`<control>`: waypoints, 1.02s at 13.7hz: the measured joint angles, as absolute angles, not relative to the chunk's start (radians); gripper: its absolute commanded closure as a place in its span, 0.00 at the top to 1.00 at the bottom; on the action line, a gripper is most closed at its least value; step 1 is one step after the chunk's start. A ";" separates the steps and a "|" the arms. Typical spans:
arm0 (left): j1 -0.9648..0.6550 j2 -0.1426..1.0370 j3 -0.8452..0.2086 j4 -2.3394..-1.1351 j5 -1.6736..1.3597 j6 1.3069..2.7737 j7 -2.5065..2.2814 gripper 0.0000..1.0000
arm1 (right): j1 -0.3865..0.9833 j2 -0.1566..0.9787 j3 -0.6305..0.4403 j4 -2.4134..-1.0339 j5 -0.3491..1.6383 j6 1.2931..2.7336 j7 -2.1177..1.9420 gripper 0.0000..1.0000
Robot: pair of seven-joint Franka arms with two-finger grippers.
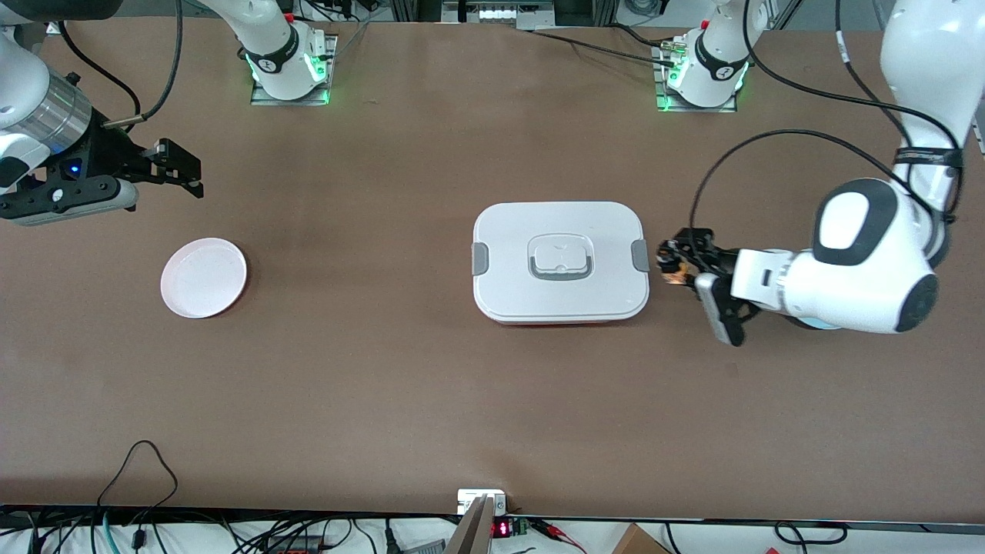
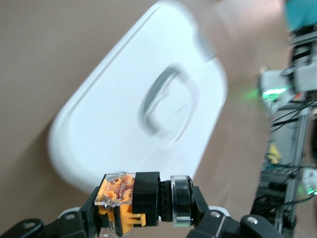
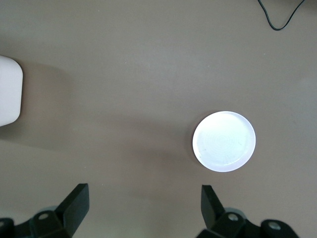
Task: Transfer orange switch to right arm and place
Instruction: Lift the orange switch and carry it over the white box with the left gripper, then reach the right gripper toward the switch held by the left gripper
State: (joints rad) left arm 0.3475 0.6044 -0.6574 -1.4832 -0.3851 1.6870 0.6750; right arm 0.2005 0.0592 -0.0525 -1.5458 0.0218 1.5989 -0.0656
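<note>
Brown table (image 1: 400,400) carries a white lidded box (image 1: 559,260) and a pink plate (image 1: 204,277), well apart; cables hang along its near edge. Left pincer (image 1: 668,261), just beside the box, clamps the orange switch (image 2: 141,198) lying sideways between its fingers. Right pincer (image 1: 185,173) waits spread wide above the table near the plate, its arm cut off.

The left gripper (image 1: 671,261) is in the air, its wrist tilted about halfway, and its 2 fingers (image 2: 84,218) are closed on the orange switch (image 2: 133,198). The right gripper (image 1: 181,173) waits, held up with its fingers (image 3: 74,201) wide apart.
</note>
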 measured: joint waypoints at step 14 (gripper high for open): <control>-0.105 0.775 -0.664 -1.493 -1.196 2.267 1.390 0.24 | 0.216 0.159 -0.048 -1.553 0.068 1.499 -0.086 1.00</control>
